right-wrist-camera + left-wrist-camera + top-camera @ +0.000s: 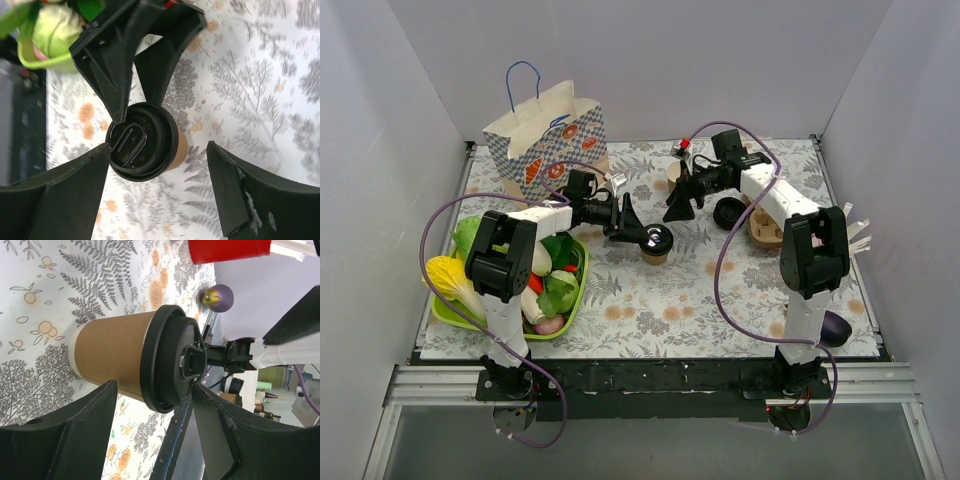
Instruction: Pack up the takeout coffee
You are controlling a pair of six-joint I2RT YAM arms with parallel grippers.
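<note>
Right wrist, right end effector (157, 146) spread wide (over takeout coffee (141, 146))

White arms (775, 195), black joints (505, 258), purple cables (719, 290)

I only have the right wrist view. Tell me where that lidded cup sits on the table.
Observer: The coffee cup stands upright near the middle of the table, between the two arms.
Operator: Name somewhere to pack it.
Observer: A paper bag stands at the far left corner. A cardboard carrier lies beside the right arm.
Operator: Check the left gripper's hold.
Observer: In the left wrist view, the left gripper straddles the cup, one finger by the paper wall and one by the lid. I cannot tell whether they press it.
</note>
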